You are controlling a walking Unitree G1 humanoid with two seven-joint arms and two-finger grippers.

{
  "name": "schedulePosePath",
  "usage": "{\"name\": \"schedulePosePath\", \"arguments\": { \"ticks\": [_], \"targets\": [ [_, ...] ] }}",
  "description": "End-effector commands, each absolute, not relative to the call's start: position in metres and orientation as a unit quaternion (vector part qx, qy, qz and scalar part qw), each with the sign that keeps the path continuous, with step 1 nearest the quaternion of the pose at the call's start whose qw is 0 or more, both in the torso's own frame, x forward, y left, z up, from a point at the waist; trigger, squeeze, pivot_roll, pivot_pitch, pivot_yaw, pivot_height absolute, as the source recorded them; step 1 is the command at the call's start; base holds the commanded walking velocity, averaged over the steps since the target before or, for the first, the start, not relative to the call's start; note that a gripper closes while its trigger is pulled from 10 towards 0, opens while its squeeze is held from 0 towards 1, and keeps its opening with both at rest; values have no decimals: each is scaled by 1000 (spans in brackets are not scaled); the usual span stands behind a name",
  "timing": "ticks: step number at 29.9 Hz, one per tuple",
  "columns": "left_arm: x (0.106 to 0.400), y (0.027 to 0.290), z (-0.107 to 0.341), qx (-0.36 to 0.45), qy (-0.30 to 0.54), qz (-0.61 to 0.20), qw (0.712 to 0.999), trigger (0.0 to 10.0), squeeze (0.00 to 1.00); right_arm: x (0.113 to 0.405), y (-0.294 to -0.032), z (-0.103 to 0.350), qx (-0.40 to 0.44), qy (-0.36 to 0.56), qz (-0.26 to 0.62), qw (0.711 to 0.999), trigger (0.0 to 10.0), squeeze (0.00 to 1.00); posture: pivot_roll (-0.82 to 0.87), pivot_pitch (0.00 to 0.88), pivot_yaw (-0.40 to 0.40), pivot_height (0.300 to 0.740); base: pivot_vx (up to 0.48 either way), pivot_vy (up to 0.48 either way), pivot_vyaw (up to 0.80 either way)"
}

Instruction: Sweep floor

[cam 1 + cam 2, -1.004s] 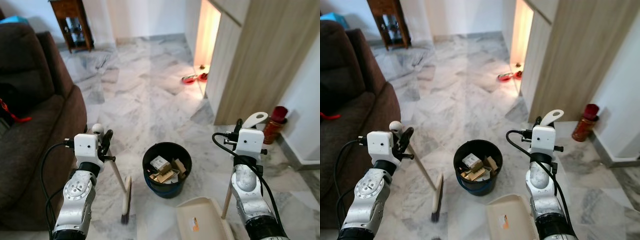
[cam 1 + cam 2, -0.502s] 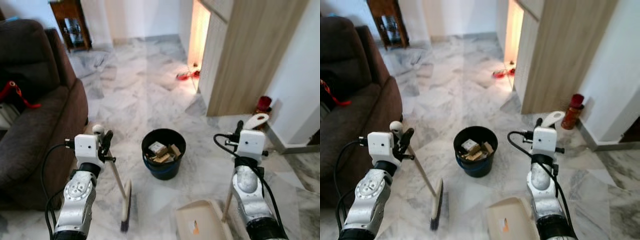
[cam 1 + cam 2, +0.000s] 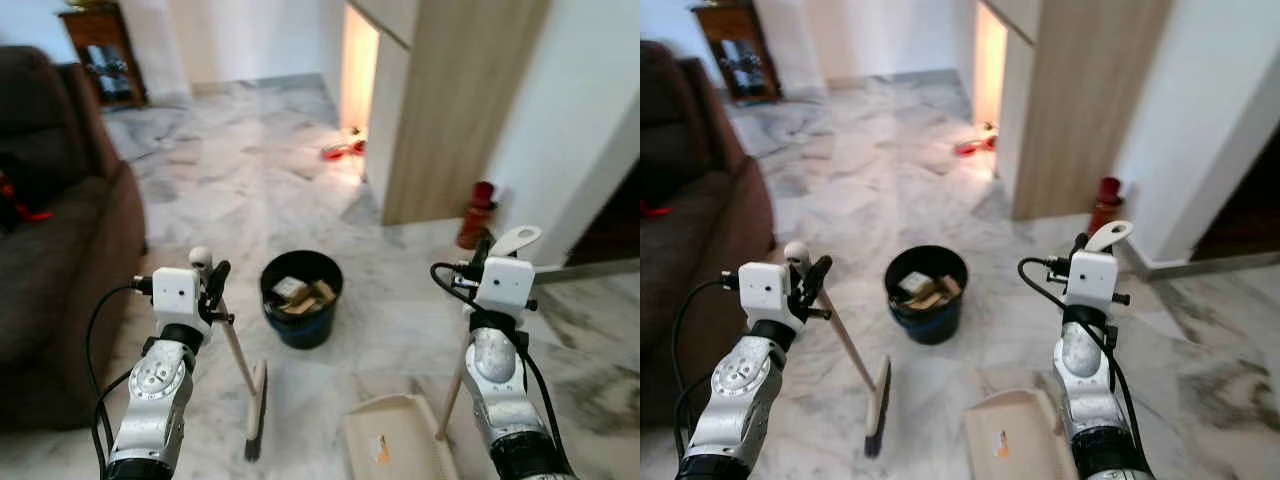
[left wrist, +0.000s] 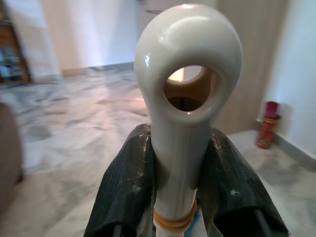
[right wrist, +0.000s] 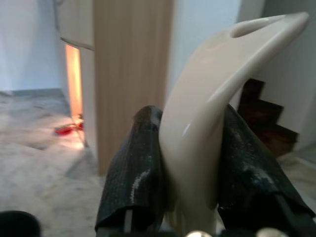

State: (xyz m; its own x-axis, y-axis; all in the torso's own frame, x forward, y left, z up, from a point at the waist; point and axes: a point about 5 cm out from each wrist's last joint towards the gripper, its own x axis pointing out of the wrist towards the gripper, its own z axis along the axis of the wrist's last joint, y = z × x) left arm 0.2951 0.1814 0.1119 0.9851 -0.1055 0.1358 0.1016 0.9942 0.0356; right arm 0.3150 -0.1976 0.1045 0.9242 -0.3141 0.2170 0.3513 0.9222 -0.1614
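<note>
At the far left a dark brown sofa (image 3: 55,250) stands on the pale grey-veined marble floor (image 3: 250,190), with a dark wooden cabinet (image 3: 100,55) against the back wall beyond it. The left gripper (image 3: 208,280) is clamped on the cream handle of the broom (image 3: 240,365), both black fingers (image 4: 128,182) pressed against the shaft just below its looped end; the stick slants down to the brush head resting on the floor near the sofa. Just right of it, between the two arms, sits a black bin (image 3: 300,298) holding cardboard scraps and paper. Behind the bin the floor runs back to a lit gap beside a tall wood-panelled cupboard (image 3: 450,110), where something red (image 3: 338,152) lies on the tiles. A red canister (image 3: 477,212) stands at the cupboard's foot by the white wall. The right gripper (image 3: 480,255) is closed around the curved handle of the cream dustpan (image 3: 395,445), whose tray rests on the floor before the robot, right of the brush head.
</note>
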Motion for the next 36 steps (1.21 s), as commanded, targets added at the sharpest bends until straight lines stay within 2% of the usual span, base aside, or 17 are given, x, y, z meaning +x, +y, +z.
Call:
{"name": "schedulePosePath", "arguments": {
  "ticks": [1,17,36],
  "targets": [
    [299,180,120,20,-85,-59,994,10000,0,316,-199,110,-99,-103,-173,975,10000,0,-63,0,18,740,0,0,-800],
    [302,175,115,13,-74,-74,994,10000,0,319,-203,116,-100,-107,-185,972,10000,0,-135,0,24,740,0,0,-800],
    [306,176,117,14,-76,-79,994,10000,0,320,-200,117,-97,-109,-189,971,10000,0,-145,0,46,740,0,0,-800]
  ]
}}
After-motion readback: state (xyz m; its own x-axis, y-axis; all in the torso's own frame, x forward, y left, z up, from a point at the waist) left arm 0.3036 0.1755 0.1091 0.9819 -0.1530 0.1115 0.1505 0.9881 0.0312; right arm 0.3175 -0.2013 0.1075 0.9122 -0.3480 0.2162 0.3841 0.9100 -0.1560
